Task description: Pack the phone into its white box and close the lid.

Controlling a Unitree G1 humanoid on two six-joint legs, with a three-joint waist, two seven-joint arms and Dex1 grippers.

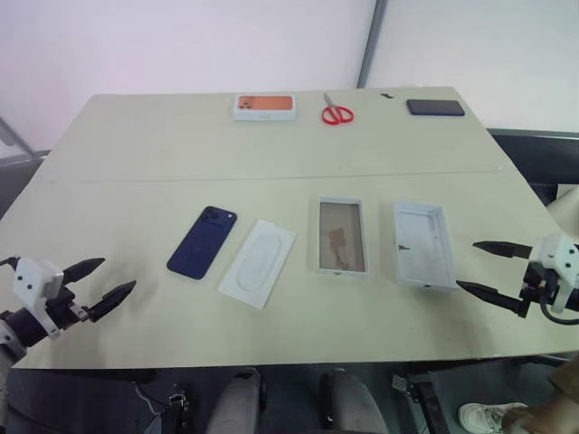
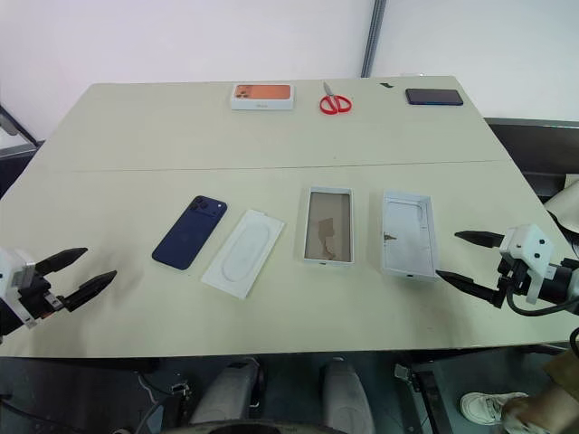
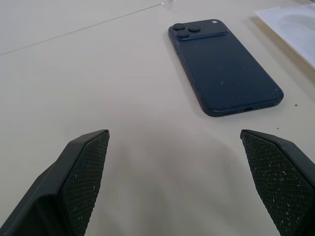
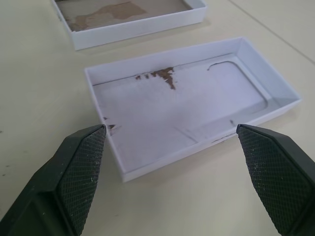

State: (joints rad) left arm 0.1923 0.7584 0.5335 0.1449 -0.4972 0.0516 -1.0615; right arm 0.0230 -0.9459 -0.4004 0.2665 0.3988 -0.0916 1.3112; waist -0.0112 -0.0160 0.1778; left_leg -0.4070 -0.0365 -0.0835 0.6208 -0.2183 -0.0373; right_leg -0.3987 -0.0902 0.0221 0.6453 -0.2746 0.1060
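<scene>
We see the phone (image 1: 202, 241) ahead-right of our left gripper (image 1: 101, 284), nearer than the right gripper (image 1: 489, 268); both fingers apart.

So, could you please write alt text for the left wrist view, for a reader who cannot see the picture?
A dark blue phone lies camera side up on a beige table, untouched, beyond the left gripper, whose two black fingers stand wide open. A corner of a flat white insert shows beside the phone.
</scene>
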